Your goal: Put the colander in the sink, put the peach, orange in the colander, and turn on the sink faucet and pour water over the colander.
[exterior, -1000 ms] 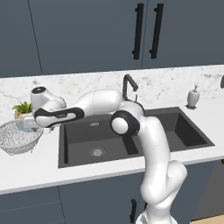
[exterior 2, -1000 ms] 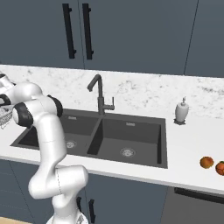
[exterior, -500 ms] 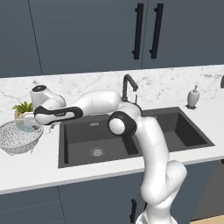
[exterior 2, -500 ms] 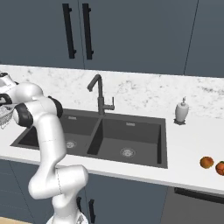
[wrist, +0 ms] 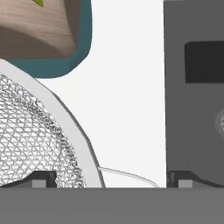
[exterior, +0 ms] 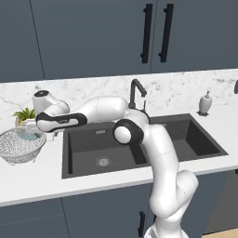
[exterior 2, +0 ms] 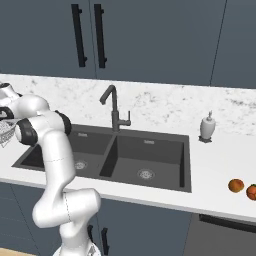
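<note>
The white wire-mesh colander (exterior: 19, 147) sits on the counter left of the dark double sink (exterior: 139, 144), in front of a potted plant. My gripper (exterior: 31, 134) hangs open over the colander's right rim. In the hand view the colander rim (wrist: 65, 118) and a thin wire handle (wrist: 127, 175) lie between the two fingertips (wrist: 43, 179) of the gripper (wrist: 111, 179), which grip nothing. The orange (exterior 2: 236, 185) and the redder peach (exterior 2: 251, 191) rest on the counter far right of the sink (exterior 2: 110, 155). The black faucet (exterior: 137, 93) stands behind the sink; no water runs.
A potted plant (exterior: 23, 114) in a teal-rimmed pot (wrist: 43, 35) stands just behind the colander. A white soap dispenser (exterior: 204, 103) stands behind the sink's right end. Dark cabinets with black handles hang above the marble backsplash.
The hand has shifted slightly over the colander's right rim, and the arm has barely moved. The colander, fruit and faucet are unchanged.
</note>
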